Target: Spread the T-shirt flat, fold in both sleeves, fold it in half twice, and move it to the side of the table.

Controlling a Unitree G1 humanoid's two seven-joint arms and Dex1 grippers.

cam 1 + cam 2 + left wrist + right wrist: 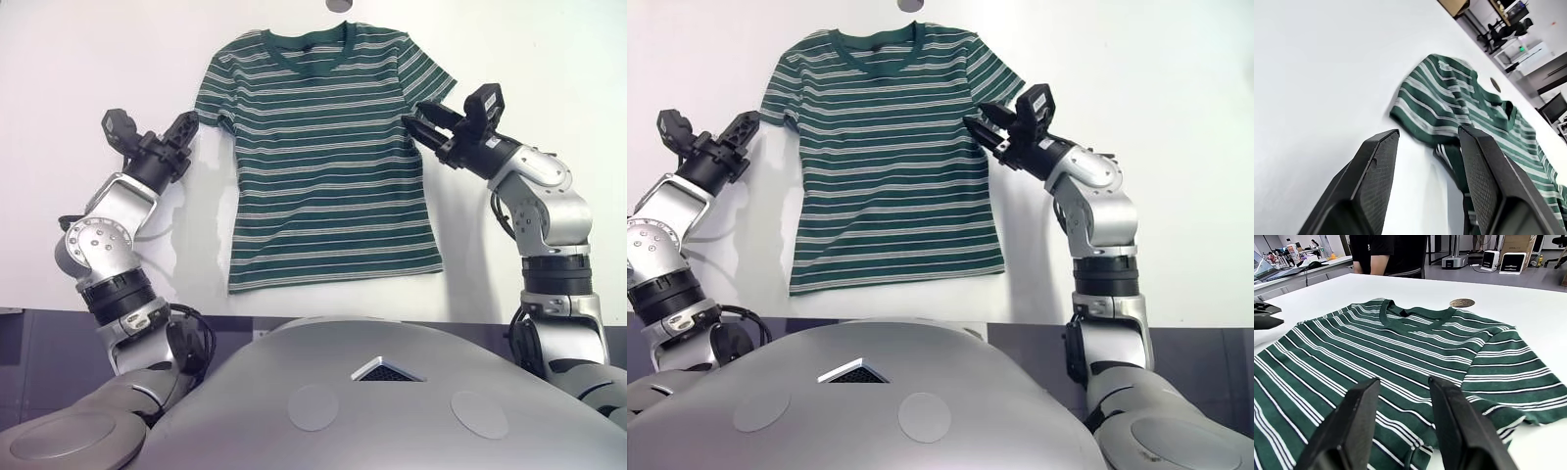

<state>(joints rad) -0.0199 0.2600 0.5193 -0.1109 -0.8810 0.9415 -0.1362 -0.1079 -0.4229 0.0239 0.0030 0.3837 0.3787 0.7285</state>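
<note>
Bench (549,78) surface is white, with one item noted besides the garment: a small dark round disc (1462,302) at the far edge, just beyond the collar and apart from the cloth.

T-shirt (328,166), green with pale stripes, lies flat at the middle of the bench, front up. Collar points away from the robot and hem toward it, so the long axis runs near to far. Both short sleeves are spread outward to the sides, and the hem lies close to the near edge.

Left pincer (186,132) is open, fingers (1376,176) well parted, low over bare bench just beside the left sleeve. The sleeve's edge lies ahead of the fingertips, with a strip of bench between them.

Right pincer (419,122) is open and grips nothing. It sits over the shirt's right side where the sleeve meets the body, fingers (1454,426) low above the striped cloth. Contact with the cloth cannot be confirmed.
</note>
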